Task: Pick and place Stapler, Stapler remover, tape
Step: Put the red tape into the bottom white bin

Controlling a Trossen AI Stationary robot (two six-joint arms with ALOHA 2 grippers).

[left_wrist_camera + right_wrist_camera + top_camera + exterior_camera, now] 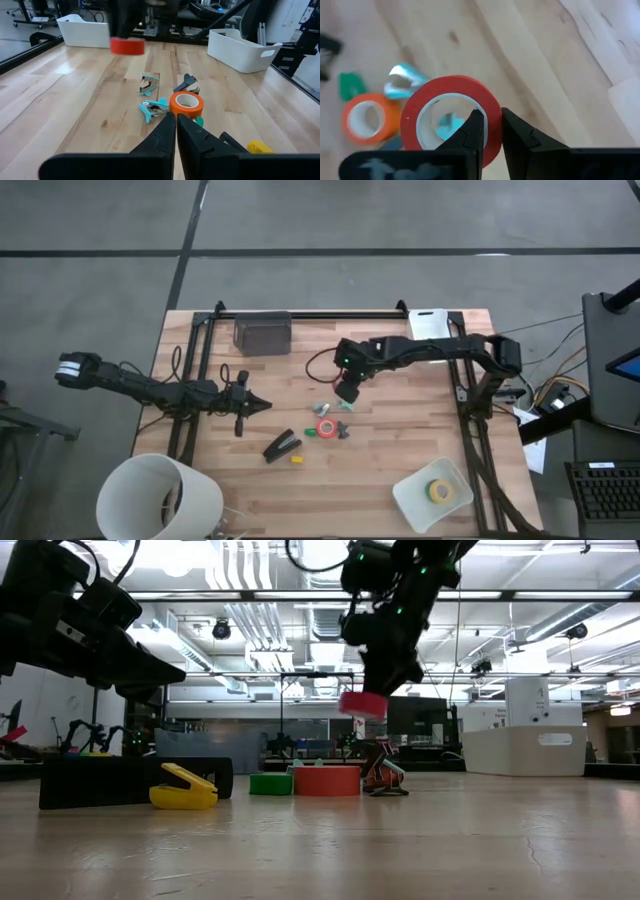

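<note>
The red tape roll [451, 116] hangs in the air, pinched through its wall by the right gripper [489, 131]: one of the fingers [470, 131] sits inside the ring and the other outside. In the low view the roll is clear of the surface [400, 450], above the cluster of remaining items.

Below it, on the surface, lie an orange tape roll [186, 104] and a small green piece [270, 783], with teal clawed staple removers [154, 108] close around them. The black stapler [283, 446] rests a little apart, towards the left arm, with a small yellow piece [183, 788] beside it.

A white bin [432, 495] near the front right corner already holds a yellowish roll [440, 492], so one item seems placed. The red roll looks to be on its way there; the orange roll, the green piece, the removers and the stapler are still to be moved.

The left gripper [176, 131] waits well above the surface, short of the stapler, its fingers pressed together and holding nothing.
</note>
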